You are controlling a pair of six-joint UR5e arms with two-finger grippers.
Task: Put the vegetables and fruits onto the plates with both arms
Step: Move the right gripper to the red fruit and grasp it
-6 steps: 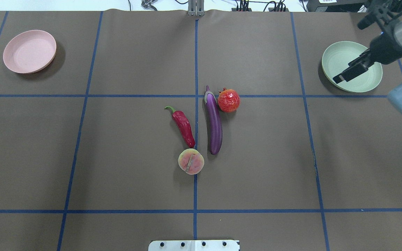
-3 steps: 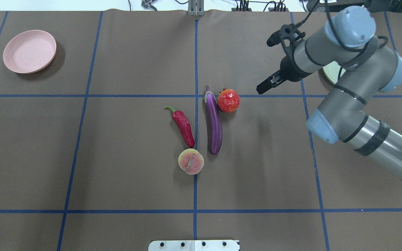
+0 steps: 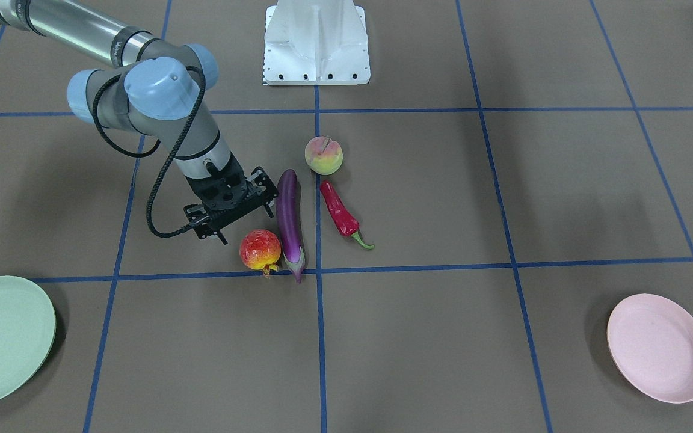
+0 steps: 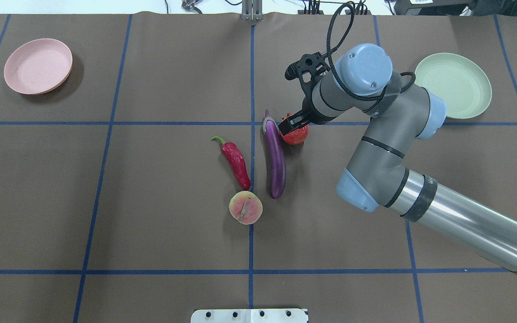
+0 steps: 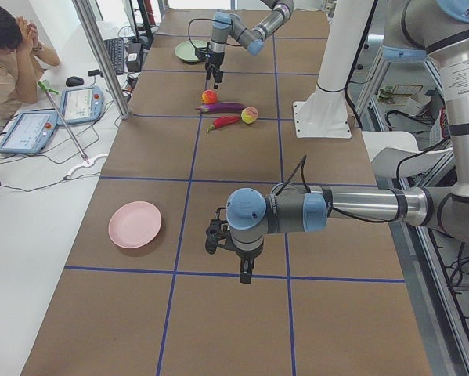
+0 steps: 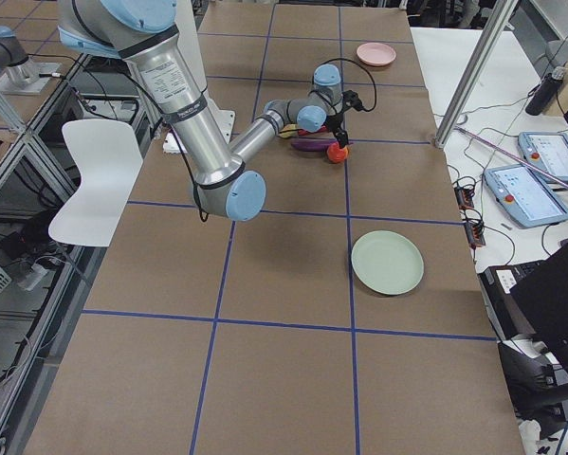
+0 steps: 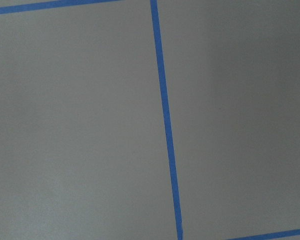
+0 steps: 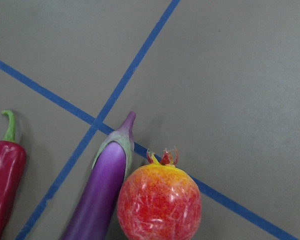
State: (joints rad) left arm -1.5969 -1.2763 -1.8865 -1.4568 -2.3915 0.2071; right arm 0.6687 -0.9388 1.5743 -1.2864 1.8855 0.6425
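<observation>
Pomegranate (image 4: 297,135) right under the right hand (image 4: 286,127): round, bumpy, red-orange with a yellow patch and a small spiky crown. Hovers just above it, black fingers angled down off a silver-grey tubular arm (image 4: 442,215) with a pale blue joint cap (image 4: 366,67). Open or closed? Open. Fruit resting on the counter (image 4: 151,202), snug against the cap end of the eggplant (image 4: 275,157), touching in the wrist view. Long, slim, glossy purple, greyish-green at the cap, stretched alongside a blue tape line (image 4: 251,251). Across the line, wrinkled red chili (image 4: 236,162) with a curled green stem, pointed tip just beside the peach (image 4: 245,207). Round, pale yellow-green, blushed pink, parked right on the tape. All four on matte brown covering, well apart from both plates. Pink plate (image 4: 37,66) off in the far left corner of the overhead view, mint green plate (image 4: 453,85) far right, near the arm's bend; both round, shallow, matte. Left hand (image 5: 243,276) caught only by the side camera: hangs fingers-down over the counter, near the pink plate, well apart from the produce. Open or closed? Cannot tell there. From its wrist camera, just flat brown surface and crossing blue tape.
</observation>
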